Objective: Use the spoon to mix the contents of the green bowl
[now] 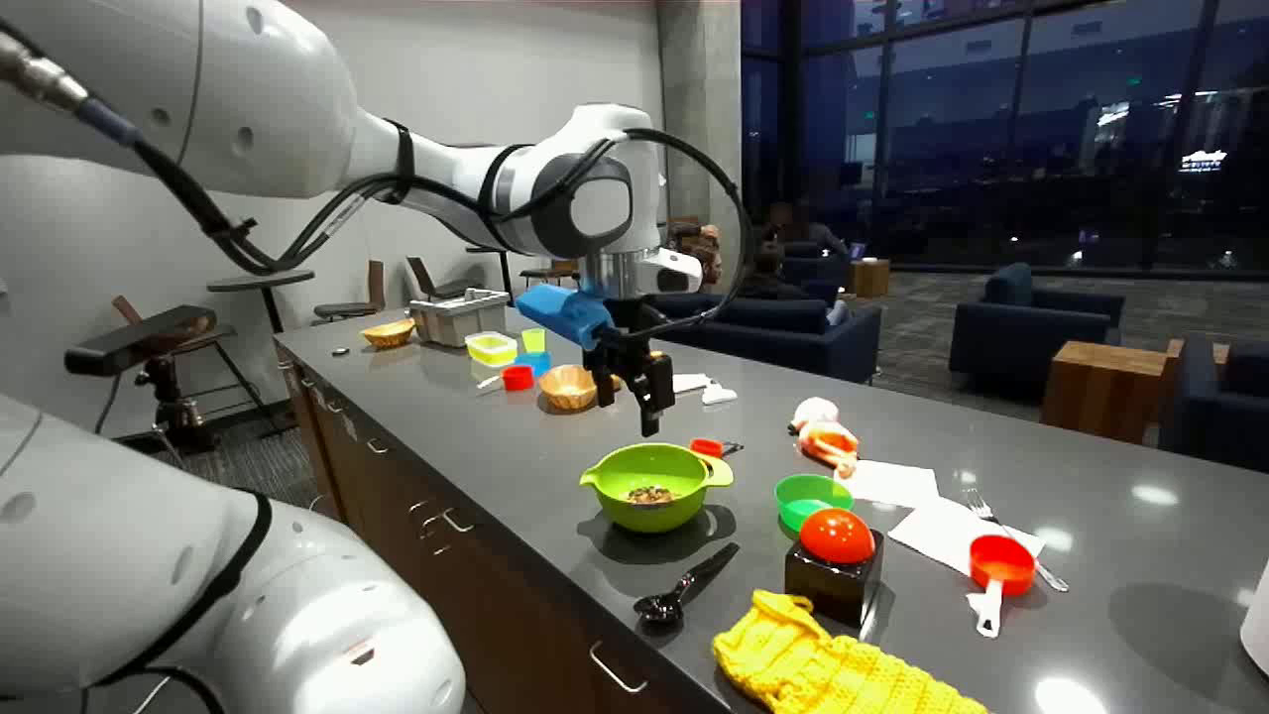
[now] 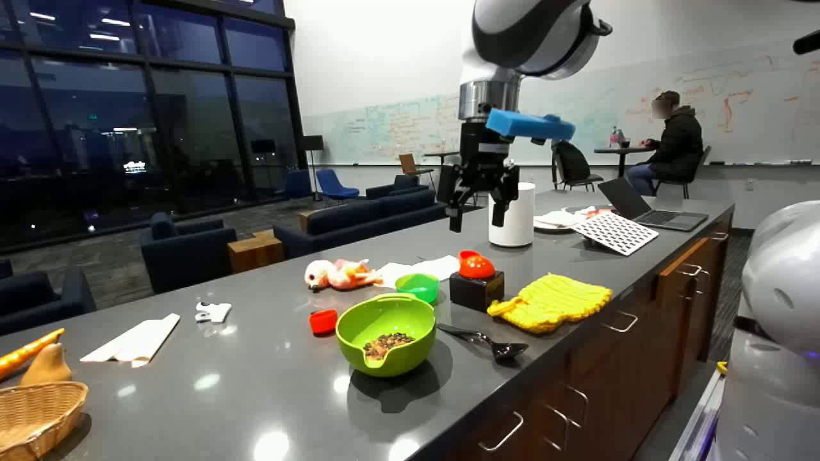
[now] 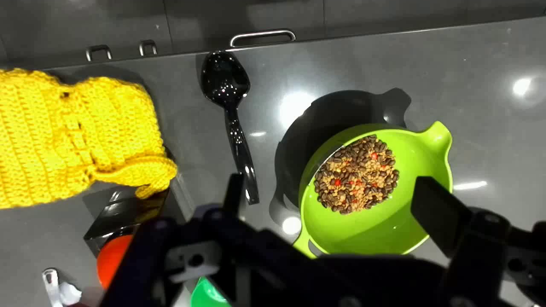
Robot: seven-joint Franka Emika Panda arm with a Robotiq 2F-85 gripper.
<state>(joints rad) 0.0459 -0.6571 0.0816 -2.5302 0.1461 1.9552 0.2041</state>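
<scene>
Gripper (image 2: 477, 219), black: jaws spread wide, set higher than the green bowl (image 3: 409, 160).
Green bowl: upright on grey counter (image 3: 473, 89), with mixed contents (image 3: 356, 175), dark, tan and red.
Spoon (image 3: 242, 149): black, lying on the counter just beside the green bowl, not touching it.
Yellow knitted cloth (image 3: 38, 140): farther from the green bowl than the spoon.
Whiteboard (image 2: 762, 137), well apart from the green bowl: coloured handwriting (image 2: 391, 134), illegible.
Lit sign (image 1: 1203, 161), likewise: white lettering, too small to read.

Spoon (image 3: 237, 132) lies flat, glossy black, head just beside long edge of worktop (image 3: 469, 98), handle pointing inward. Green bowl (image 3: 367, 234) sits upright, farther in, apart from it, brown-tan-red mix (image 3: 357, 177) inside.
</scene>
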